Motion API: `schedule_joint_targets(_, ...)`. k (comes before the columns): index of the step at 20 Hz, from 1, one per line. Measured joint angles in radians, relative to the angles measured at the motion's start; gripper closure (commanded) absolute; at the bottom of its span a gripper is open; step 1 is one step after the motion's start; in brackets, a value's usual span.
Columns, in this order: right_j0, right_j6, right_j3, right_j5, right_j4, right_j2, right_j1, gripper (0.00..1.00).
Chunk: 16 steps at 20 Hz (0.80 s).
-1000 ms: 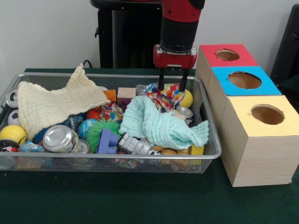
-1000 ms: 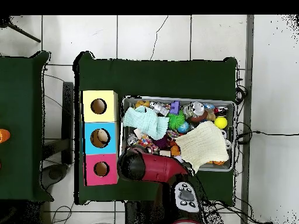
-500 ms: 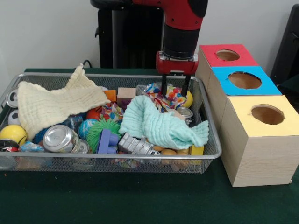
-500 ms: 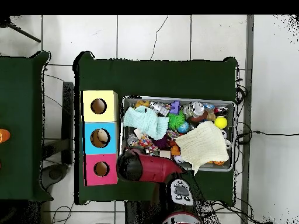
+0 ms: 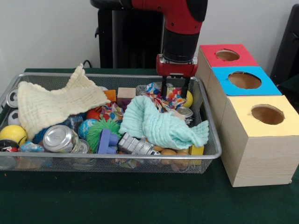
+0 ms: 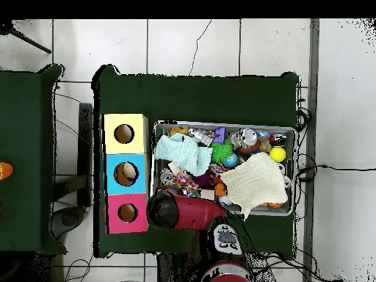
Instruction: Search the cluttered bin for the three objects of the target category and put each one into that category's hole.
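Observation:
The wire mesh bin (image 5: pixel 117 75) holds a heap of toys, cans and cloths. A polka-dot cloth (image 5: pixel 164 97) lies at its far right, partly under the mint-green cloth (image 5: pixel 161 123). My gripper (image 5: pixel 175 91) hangs just above that polka-dot cloth, fingers (image 5: pixel 164 89) spread apart and empty. A second polka-dot cloth (image 5: pixel 111 112) shows mid-bin, below the cream waffle cloth (image 5: pixel 56 105). The yellow-faced cube's hole (image 5: pixel 267 114) is right of the bin. In the overhead view the arm (image 6: pixel 176 209) hides the gripper; the bin (image 6: pixel 220 124), a polka-dot cloth (image 6: pixel 184 182) and the yellow cube's hole (image 6: pixel 123 134) show.
The blue-faced cube (image 5: pixel 245 80) and the red-faced cube (image 5: pixel 227 55) stand behind the yellow one, close to the bin's right wall. Cans (image 5: pixel 60 138), a yellow ball (image 5: pixel 12 134), a green spiky ball (image 5: pixel 103 126) and a purple block (image 5: pixel 108 141) fill the bin's front.
The gripper has come down a little and shifted slightly right above the polka-dot cloth. The cloth stays in the bin, a little flatter.

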Motion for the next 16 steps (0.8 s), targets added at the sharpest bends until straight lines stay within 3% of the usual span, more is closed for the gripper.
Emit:
schedule_joint_targets(4, 0.0, 0.0, 0.0, -0.006, 0.0, 0.0, 0.0, 0.0)
schedule_joint_targets(5, 0.003, 0.0, 0.0, -0.006, 0.0, -0.001, 0.001, 1.0)
schedule_joint_targets(16, 0.018, 0.0, 0.0, -0.006, 0.0, -0.008, 0.004, 1.0)
